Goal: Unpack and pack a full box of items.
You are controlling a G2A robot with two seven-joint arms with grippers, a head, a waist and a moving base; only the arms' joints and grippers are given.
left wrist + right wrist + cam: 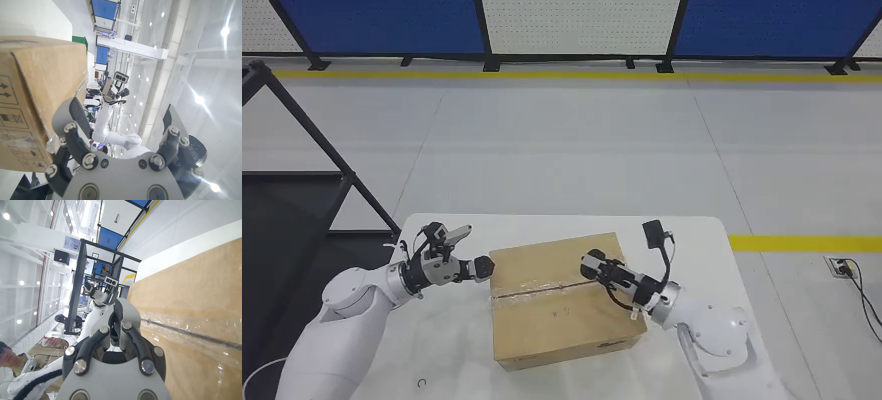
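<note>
**A:** Where's the box?
**B:** The box (562, 305) sits mid-tabletop (692, 235), taped shut. Its seam (542, 291) runs left to right across the frame.
**A:** And the pincers?
**B:** The right pincer (590, 265), pressed together, is at the seam's right end. The left pincer (482, 267), spread, is just beside the box's left end. The side label (9, 117) shows arrows and handling symbols.

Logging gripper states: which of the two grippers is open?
The left gripper, fingers spread beside one end of the box; the right gripper is shut over its taped seam.
</note>
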